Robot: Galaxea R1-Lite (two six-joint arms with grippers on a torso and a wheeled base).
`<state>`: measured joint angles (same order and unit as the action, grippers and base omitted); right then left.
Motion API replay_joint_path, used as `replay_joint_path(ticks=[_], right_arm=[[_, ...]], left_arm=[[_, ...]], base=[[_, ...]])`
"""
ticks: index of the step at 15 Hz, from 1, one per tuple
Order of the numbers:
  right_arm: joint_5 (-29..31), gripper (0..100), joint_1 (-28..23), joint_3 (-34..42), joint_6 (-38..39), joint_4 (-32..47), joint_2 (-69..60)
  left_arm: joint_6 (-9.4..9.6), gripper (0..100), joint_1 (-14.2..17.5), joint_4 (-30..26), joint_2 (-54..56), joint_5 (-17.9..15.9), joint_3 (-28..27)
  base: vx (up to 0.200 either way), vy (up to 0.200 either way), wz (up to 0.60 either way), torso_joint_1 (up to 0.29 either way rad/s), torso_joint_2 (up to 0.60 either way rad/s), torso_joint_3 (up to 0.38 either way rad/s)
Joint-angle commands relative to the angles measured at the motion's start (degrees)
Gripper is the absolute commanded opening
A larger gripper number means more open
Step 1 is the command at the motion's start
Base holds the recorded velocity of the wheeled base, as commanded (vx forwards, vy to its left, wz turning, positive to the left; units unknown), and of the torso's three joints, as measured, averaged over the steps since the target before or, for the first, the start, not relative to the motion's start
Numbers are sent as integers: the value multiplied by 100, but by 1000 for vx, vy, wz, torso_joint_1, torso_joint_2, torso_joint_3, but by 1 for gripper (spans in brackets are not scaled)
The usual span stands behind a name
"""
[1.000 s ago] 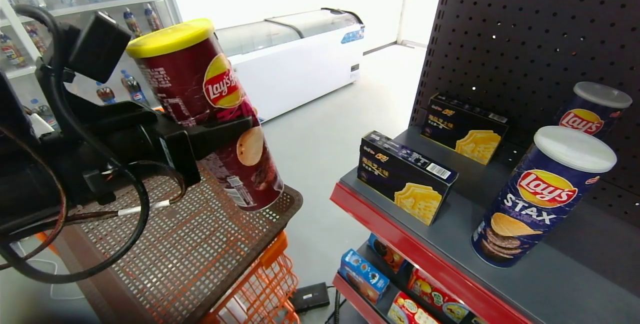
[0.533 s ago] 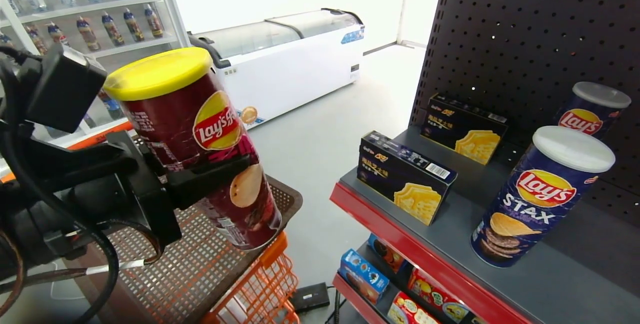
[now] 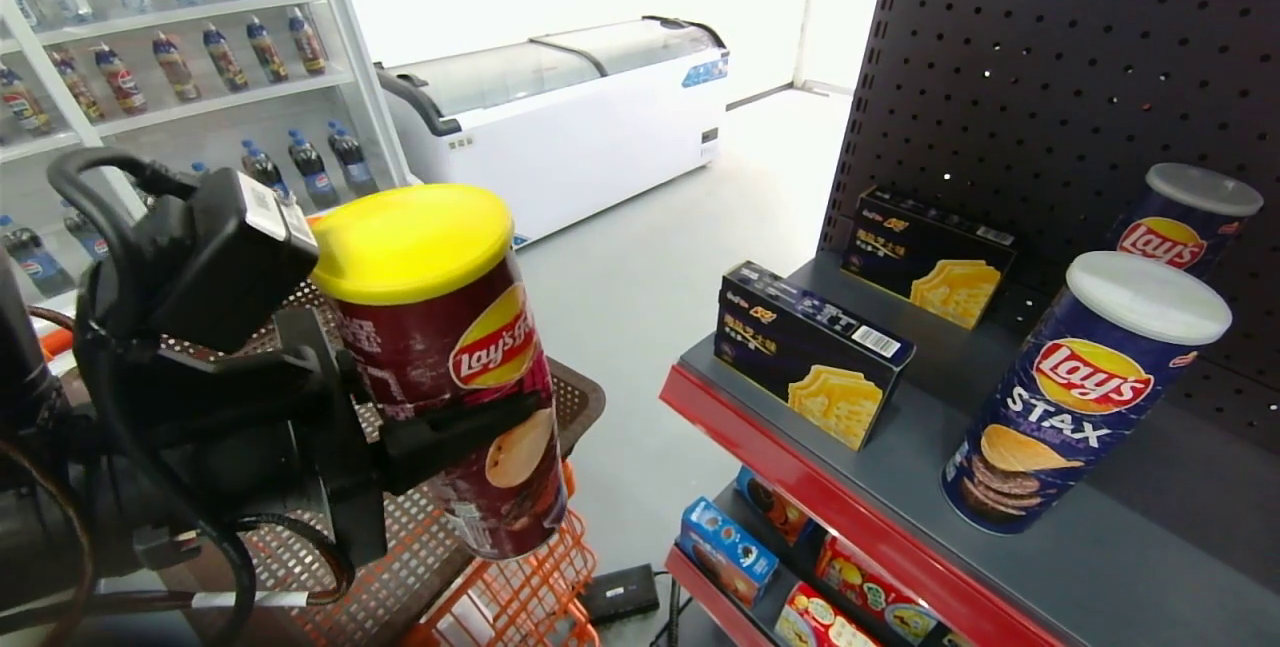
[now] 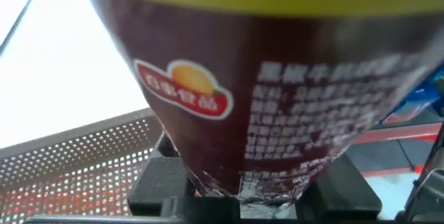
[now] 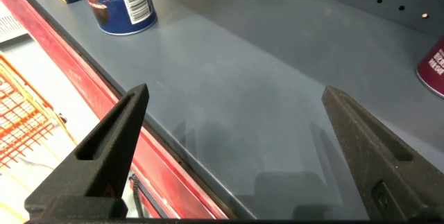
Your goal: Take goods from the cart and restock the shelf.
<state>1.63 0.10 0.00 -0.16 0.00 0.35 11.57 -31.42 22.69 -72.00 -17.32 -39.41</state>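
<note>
Shelf [image 3: 1150, 567]: grey deck with a red lip, on the right, carrying blue cans [image 3: 1085, 397] and dark boxes [image 3: 810, 357].
Cart [image 3: 580, 402]: perforated tray over an orange basket, lower left.
Left claw [image 3: 450, 417]: arm stretched across the cart, fingers clamped round the middle of the red can [image 3: 440, 347].
Red can: off the shelf, above the cart's corner, near upright.
Right claw [image 5: 236, 154]: spread wide, empty, over the shelf deck.
Change: the can had come lower and straightened from its tilt.

Grey shelf [image 3: 1150, 547] holds two dark boxes [image 3: 810, 352], two blue canisters [image 3: 1085, 397]
</note>
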Motion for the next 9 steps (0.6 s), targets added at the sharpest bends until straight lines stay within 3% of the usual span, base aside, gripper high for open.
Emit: replay_joint_path(ticks=[1,5,9], right_arm=[[4,100,-1,0,-2,0,9],[4,100,-1,0,-2,0,9],[4,100,-1,0,-2,0,9]], left_arm=[[3,0,-5,-265,-16,-8,-181],[-146,0,-49,-335,-60,-26,-445],[-164,0,-304,-309,-86,-34,-392]], base=[[0,0,0,0,0,0],[0,0,0,0,0,0],[0,0,0,0,0,0]])
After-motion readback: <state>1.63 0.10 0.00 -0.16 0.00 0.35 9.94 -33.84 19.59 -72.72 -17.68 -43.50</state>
